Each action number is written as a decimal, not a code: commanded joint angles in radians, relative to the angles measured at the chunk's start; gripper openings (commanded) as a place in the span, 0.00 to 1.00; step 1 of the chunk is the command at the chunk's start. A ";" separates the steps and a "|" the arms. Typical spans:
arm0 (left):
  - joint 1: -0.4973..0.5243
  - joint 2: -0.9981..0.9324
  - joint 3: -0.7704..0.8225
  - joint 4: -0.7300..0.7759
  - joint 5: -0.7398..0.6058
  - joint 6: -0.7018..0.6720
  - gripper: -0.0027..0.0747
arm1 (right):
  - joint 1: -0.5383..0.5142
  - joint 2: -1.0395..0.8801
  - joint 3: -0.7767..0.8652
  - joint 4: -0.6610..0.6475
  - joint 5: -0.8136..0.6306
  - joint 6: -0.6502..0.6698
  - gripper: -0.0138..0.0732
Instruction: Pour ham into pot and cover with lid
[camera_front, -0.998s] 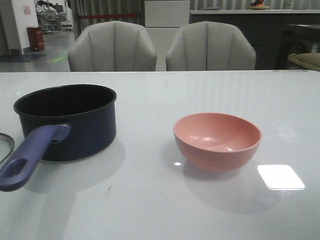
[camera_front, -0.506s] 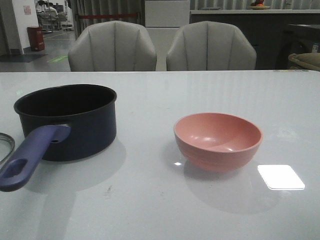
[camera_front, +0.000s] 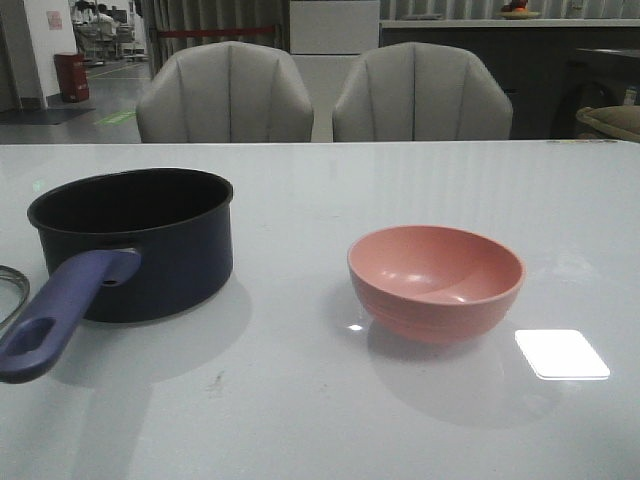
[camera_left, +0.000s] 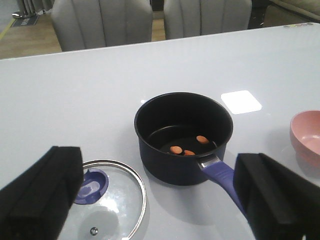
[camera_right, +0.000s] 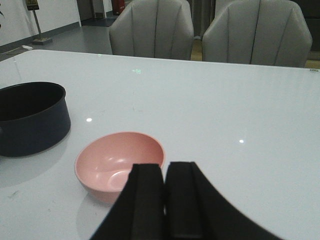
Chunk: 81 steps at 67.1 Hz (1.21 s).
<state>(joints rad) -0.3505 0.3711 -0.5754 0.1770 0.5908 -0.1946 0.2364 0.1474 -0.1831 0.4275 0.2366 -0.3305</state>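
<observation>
1. Left gripper (camera_left: 160, 200) hangs well above the table (camera_front: 400, 180) w/ fingers spread wide apart, nothing between them
2. Right gripper (camera_right: 165, 200) has its fingers nearly closed
3. Lid (camera_left: 107, 200) lies flat on the table just beside the pot, knob up, not on the pot yet
4. Pot (camera_front: 150, 240) sits on the left side, handle pointing toward the near edge; three bits of ham (camera_left: 187, 146) lie on its black bottom
5. Pink bowl (camera_front: 435, 280) stands upright to the right, well apart from the pot, looks empty
6. Two grey chairs (camera_front: 225, 95) behind the table's far edge
</observation>
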 joint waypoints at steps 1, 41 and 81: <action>-0.002 0.121 -0.097 0.068 -0.059 -0.098 0.87 | 0.001 0.009 -0.025 0.010 -0.080 -0.003 0.32; 0.197 0.669 -0.332 0.068 0.164 -0.202 0.87 | 0.001 0.009 -0.025 0.010 -0.080 -0.003 0.32; 0.453 1.226 -0.619 -0.305 0.382 0.219 0.87 | 0.001 0.009 -0.025 0.010 -0.079 -0.003 0.32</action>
<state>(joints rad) 0.1022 1.5538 -1.1412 -0.0963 0.9655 -0.0123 0.2364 0.1474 -0.1831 0.4275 0.2366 -0.3305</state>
